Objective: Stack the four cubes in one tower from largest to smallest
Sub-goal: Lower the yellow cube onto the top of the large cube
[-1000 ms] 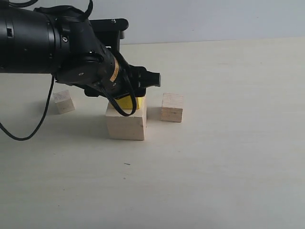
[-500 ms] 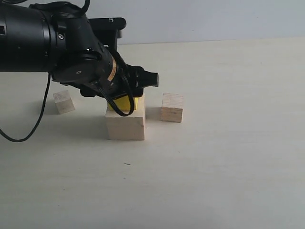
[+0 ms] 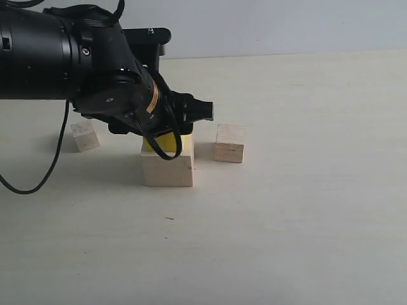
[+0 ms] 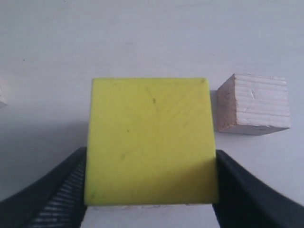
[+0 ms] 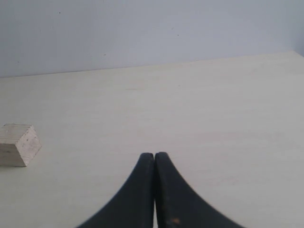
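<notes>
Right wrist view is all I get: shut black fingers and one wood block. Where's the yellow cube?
Observer: The left gripper has the yellow cube clamped between its fingers.
Operator: Is it on the big block?
Observer: It looks that way. In the exterior view it seems to rest on top of the large cube, with the gripper shut on it.
Operator: And where's the tiniest one?
Observer: The smallest cube stands by itself, to the left of the large cube in the exterior view, with nothing touching it.
</notes>
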You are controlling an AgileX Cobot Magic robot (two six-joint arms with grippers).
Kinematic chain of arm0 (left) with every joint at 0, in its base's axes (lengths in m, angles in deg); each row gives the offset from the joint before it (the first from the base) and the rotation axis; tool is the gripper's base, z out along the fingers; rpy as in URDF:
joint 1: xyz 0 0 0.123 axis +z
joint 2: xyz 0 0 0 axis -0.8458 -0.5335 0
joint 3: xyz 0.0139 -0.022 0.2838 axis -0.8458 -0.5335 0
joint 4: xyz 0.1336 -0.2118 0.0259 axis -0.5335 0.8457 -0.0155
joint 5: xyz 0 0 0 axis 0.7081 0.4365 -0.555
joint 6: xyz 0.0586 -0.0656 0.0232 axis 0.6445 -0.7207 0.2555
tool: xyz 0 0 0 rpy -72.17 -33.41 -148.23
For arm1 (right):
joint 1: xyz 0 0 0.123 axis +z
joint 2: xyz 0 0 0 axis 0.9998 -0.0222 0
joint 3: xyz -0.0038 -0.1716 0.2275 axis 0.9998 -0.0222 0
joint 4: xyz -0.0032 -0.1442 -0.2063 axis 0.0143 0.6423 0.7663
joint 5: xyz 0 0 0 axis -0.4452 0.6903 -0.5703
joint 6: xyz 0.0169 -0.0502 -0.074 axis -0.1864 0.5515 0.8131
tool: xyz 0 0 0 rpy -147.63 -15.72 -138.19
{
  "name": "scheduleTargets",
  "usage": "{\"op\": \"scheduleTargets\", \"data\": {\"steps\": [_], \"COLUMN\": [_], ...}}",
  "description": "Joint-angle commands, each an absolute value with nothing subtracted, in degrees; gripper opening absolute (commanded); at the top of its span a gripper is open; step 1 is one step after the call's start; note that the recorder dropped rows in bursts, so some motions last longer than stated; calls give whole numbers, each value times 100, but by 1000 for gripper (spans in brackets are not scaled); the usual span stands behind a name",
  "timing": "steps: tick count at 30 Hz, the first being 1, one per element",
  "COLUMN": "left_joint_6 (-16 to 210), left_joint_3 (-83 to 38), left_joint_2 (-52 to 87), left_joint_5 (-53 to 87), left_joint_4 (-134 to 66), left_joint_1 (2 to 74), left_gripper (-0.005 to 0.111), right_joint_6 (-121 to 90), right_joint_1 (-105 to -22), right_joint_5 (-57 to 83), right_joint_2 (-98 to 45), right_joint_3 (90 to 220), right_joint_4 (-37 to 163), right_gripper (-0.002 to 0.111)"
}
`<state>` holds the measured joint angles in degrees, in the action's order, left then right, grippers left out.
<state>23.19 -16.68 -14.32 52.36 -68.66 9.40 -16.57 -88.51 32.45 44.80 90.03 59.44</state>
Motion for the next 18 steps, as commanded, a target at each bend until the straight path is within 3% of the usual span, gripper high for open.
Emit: {"op": "scheduleTargets", "data": {"steps": [1, 18], "left_joint_6": [2126, 2112], "left_joint_3": [-1683, -1683], "left_joint_2": [-1507, -1511], "left_joint_5": [5248, 5248], "left_joint_4": [-6919, -6911], "left_joint_1": [914, 914], "left_gripper": [4, 6], "right_joint_6": [-1614, -1614], "right_joint_1": [-8891, -8891], "right_joint_5": [3212, 3212], "right_joint_2": [4518, 4518], "right_joint_3": [8979, 8979], "right_joint_4": [5977, 5966], "right_gripper": [0, 0]}}
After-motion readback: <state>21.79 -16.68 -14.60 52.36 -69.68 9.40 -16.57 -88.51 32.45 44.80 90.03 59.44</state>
